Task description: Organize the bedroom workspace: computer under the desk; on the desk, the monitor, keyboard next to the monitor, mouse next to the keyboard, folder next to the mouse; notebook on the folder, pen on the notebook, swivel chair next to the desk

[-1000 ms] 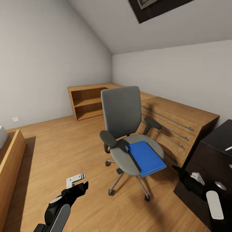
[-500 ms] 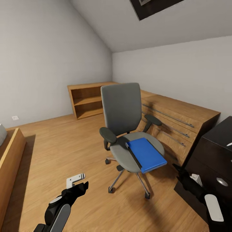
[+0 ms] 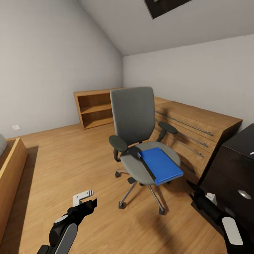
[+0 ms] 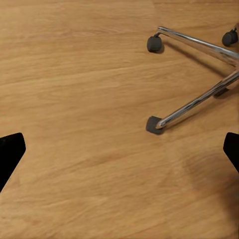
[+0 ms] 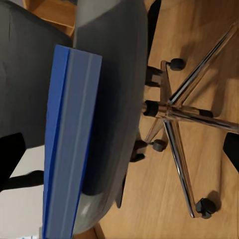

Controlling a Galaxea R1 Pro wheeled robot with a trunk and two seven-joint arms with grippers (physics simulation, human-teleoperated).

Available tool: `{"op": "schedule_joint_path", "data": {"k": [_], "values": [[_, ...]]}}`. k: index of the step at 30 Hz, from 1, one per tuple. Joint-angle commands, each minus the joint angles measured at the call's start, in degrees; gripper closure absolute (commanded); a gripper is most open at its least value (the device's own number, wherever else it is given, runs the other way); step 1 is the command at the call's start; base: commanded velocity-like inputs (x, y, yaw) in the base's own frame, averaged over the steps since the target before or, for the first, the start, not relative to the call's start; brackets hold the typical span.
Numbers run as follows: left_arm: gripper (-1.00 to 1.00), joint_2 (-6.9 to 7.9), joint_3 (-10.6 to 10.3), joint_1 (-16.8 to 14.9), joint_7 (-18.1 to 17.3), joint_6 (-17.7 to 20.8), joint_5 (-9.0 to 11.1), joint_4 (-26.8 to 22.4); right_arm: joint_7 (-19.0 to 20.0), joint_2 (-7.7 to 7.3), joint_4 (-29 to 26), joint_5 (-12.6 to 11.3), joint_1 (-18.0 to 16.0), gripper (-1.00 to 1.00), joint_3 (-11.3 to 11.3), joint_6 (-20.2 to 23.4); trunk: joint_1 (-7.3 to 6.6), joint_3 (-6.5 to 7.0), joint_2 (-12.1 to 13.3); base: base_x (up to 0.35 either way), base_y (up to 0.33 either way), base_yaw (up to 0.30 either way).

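Head view: the folder lies flat on the seat of the swivel chair, with its near corner hanging past the seat rim. My worry is that corner. A clumsy nudge from the right pincer could tip the folder onto the floor, and since the chair sits on castors, any push on the seat could roll it away from the reach. The right arm is stretched low and forward beside the black drawer unit, pincer short of the chair; can't tell from here how its jaws stand. The left pincer hangs low over bare floor, well short of the chair base and off to its side, arm bent, nothing in it

Left wrist view: dark fingertips sit at opposite edges, so the jaws are wide apart and empty. Ahead of them are the chrome legs and castors

Right wrist view: fingertips again far apart, empty. Straight ahead is the folder's pale edge on the grey seat, still apart from the fingers, so it's lined up for an edge grab
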Motion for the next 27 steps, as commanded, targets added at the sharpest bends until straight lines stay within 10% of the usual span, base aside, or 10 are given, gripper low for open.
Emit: {"op": "schedule_joint_path", "data": {"k": [1, 27], "values": [[-1.00, 0.02, -0.07, -0.04, 0.54, 0.09, 0.55, -0.07, 0.08, 0.01, 0.00, -0.20, -0.05, -1.00, -0.17, 0.46, 0.21, -0.24, -0.44, 0.000, 0.000, 0.000], [-1.00, 0.10, -0.07, -0.04, 0.37, 0.28, 0.66, 0.46, 4.96, 0.30, -0.49, -0.13, -0.05, -1.00, 3.11, 0.46, 2.41, -2.03, -4.45, 0.000, 0.000, 0.000]]}}
